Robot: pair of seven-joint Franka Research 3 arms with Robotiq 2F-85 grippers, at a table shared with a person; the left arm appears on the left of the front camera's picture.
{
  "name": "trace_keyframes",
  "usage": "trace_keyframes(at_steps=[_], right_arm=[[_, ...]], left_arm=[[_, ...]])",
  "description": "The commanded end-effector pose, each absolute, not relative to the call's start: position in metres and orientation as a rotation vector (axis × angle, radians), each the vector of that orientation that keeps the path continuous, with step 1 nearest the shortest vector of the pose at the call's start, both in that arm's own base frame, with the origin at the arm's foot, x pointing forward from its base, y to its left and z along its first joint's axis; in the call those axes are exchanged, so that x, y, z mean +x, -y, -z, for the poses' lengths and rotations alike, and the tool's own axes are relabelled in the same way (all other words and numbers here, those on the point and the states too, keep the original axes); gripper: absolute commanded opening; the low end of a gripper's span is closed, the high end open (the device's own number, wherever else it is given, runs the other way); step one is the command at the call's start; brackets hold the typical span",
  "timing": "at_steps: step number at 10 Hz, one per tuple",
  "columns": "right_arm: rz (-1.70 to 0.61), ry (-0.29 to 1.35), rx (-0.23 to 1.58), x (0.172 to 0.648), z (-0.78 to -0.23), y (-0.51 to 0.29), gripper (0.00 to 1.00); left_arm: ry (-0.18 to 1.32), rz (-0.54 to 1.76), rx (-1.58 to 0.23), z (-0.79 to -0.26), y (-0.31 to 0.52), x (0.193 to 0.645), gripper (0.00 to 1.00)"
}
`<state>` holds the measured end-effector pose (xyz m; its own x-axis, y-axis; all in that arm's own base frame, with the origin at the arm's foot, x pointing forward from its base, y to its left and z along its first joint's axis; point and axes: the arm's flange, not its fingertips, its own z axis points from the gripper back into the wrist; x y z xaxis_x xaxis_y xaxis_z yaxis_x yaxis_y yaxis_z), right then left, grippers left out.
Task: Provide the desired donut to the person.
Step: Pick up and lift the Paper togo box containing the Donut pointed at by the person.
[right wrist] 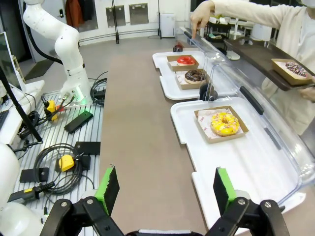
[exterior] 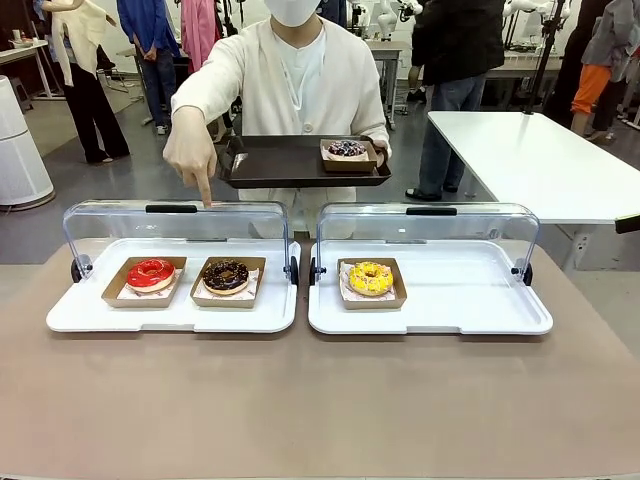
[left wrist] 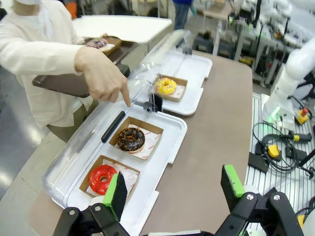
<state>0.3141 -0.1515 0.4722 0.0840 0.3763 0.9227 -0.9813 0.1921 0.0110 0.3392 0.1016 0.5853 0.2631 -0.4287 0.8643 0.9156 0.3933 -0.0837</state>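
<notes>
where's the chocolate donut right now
In the front view the chocolate donut sits in a cardboard box on the left white tray, right of the red donut, with the person's pointing hand just beyond it.

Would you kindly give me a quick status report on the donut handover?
Left end effector and right end effector open, empty. Person's hand points toward chocolate donut in left tray. Lid raised behind it.

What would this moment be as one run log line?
phase: request | person's hand points down over left case lid, nearest chocolate donut | other hand holds dark tray | jaws: both pairs open, empty
</notes>
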Motion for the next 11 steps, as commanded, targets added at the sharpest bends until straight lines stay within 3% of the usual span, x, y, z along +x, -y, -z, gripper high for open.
trace_keyframes(at_steps=[1, 2, 5, 7, 9, 11], right_arm=[[-1.204, 0.98, 0.807, 0.317, -0.473, 0.153, 1.0], [-1.204, 0.98, 0.807, 0.317, -0.473, 0.153, 1.0], [-1.204, 0.98, 0.807, 0.317, -0.473, 0.153, 1.0], [-1.204, 0.98, 0.807, 0.317, -0.473, 0.153, 1.0], [-1.204, 0.98, 0.807, 0.317, -0.473, 0.153, 1.0], [-1.204, 0.98, 0.807, 0.317, -0.473, 0.153, 1.0]], left_arm=[[0.74, 1.189, -0.523, -0.6, -0.07, 0.357, 1.0], [0.693, 1.242, -0.385, -0.599, -0.047, 0.366, 1.0], [0.312, 1.373, -0.126, -0.566, 0.031, 0.412, 1.0], [0.122, 1.436, -0.046, -0.537, 0.088, 0.425, 1.0], [0.015, 1.459, 0.025, -0.504, 0.129, 0.446, 1.0], [-0.001, 1.442, 0.033, -0.481, 0.153, 0.457, 1.0]])
